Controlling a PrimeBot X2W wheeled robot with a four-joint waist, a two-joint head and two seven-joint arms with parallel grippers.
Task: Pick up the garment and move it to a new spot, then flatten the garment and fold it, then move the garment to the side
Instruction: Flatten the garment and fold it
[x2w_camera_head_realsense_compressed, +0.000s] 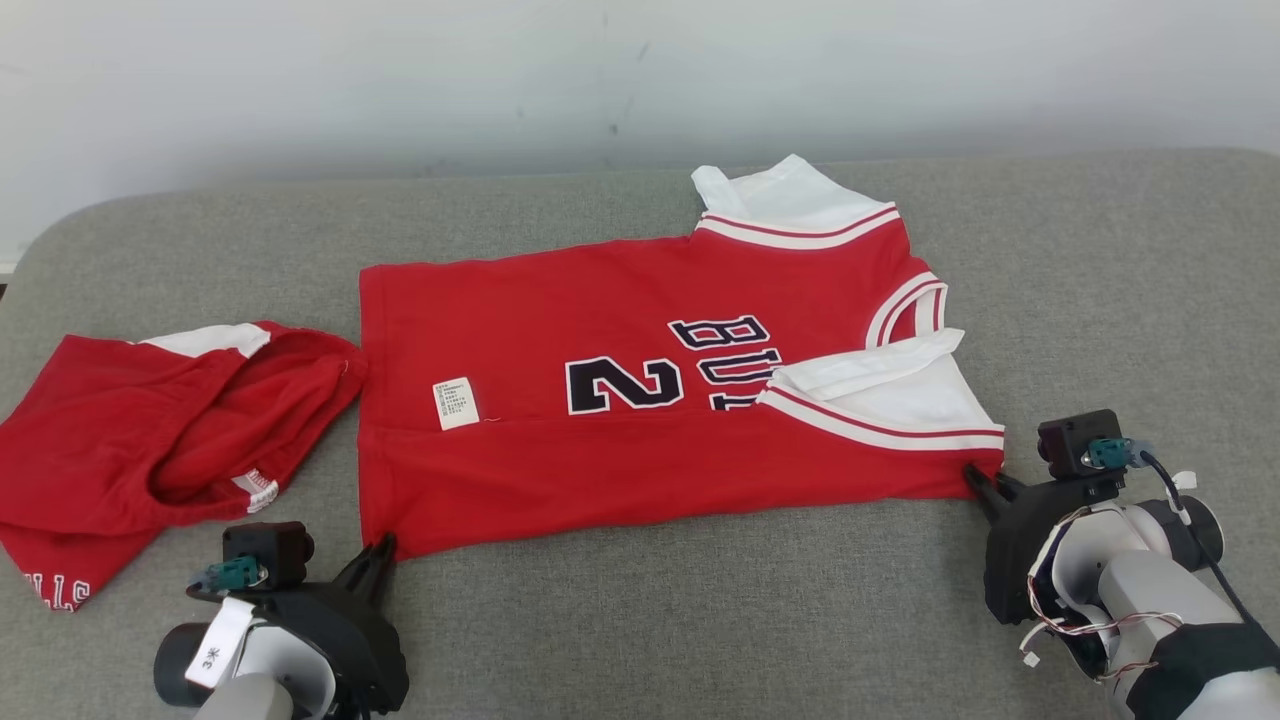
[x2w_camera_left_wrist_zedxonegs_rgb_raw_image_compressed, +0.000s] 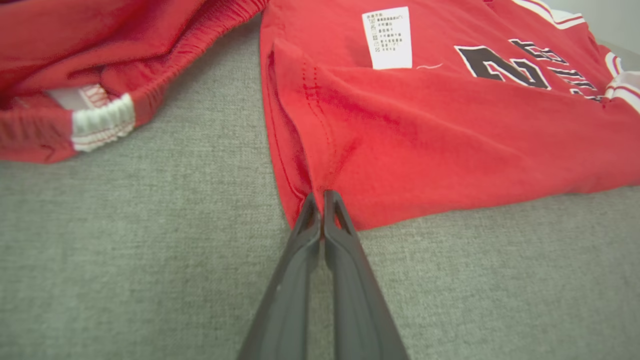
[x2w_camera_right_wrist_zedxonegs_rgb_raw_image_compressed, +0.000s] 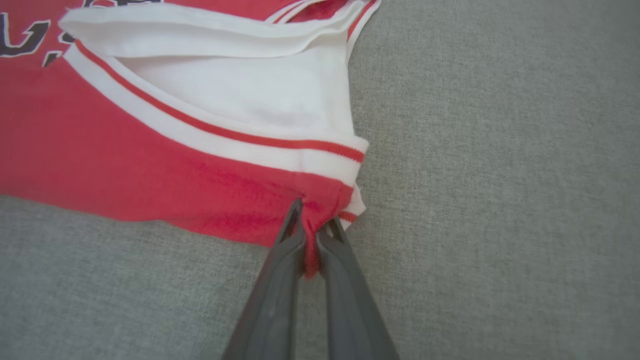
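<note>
The garment (x2w_camera_head_realsense_compressed: 640, 400) is a red jersey with white sleeves, a black number and a white care label, spread flat on the grey cushion. My left gripper (x2w_camera_head_realsense_compressed: 378, 552) is shut on its near left hem corner, and in the left wrist view the gripper (x2w_camera_left_wrist_zedxonegs_rgb_raw_image_compressed: 321, 196) pinches red cloth of the jersey (x2w_camera_left_wrist_zedxonegs_rgb_raw_image_compressed: 425, 135). My right gripper (x2w_camera_head_realsense_compressed: 982, 482) is shut on the near right corner by the striped sleeve band. In the right wrist view the gripper (x2w_camera_right_wrist_zedxonegs_rgb_raw_image_compressed: 310, 222) has a fold of the red fabric (x2w_camera_right_wrist_zedxonegs_rgb_raw_image_compressed: 125, 150) squeezed between its fingers.
Crumpled red shorts (x2w_camera_head_realsense_compressed: 150, 440) with a white patch on the waistband lie left of the jersey, close to my left arm, and appear as shorts (x2w_camera_left_wrist_zedxonegs_rgb_raw_image_compressed: 100, 75) in the left wrist view. The grey cushion (x2w_camera_head_realsense_compressed: 700, 600) runs wide in front and to the right. A pale wall stands behind.
</note>
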